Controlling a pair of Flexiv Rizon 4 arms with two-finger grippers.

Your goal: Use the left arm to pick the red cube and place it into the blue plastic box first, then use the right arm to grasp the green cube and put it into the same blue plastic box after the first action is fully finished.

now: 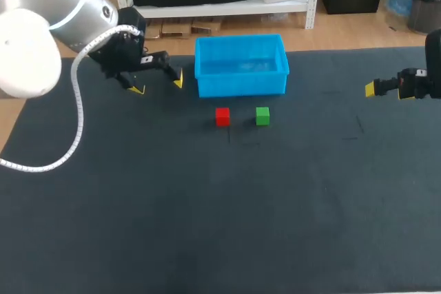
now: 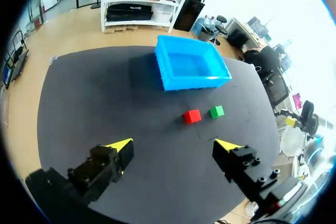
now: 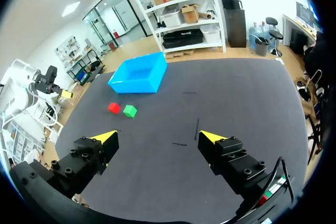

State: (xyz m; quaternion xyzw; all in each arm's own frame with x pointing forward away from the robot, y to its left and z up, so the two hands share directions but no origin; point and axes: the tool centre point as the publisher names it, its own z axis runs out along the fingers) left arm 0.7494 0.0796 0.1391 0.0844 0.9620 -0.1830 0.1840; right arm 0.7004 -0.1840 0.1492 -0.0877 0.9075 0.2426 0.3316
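The red cube [image 1: 222, 116] is lying on the dark table [image 1: 207, 225], in the far half and about midway between the left and right edges. It is sitting just in front of the blue plastic box [image 1: 241, 84], near the box's front wall but not touching it. The green cube [image 1: 262, 116] is resting just beside the red cube, on its right, with a small gap between them. The blue plastic box is standing close to the far edge of the table, with its open side facing up, and nothing is showing inside it.

The left tool [image 1: 158, 85] is hanging above the table toward the far left corner, to the left of the box and apart from it. Its fingers are standing wide apart and are gripping nothing. The right tool [image 3: 157, 137] is hanging near the right edge of the table, well apart from both cubes. Its fingers are also spread and are carrying nothing. In the left wrist view, both cubes and the box are lying ahead of the spread fingers.
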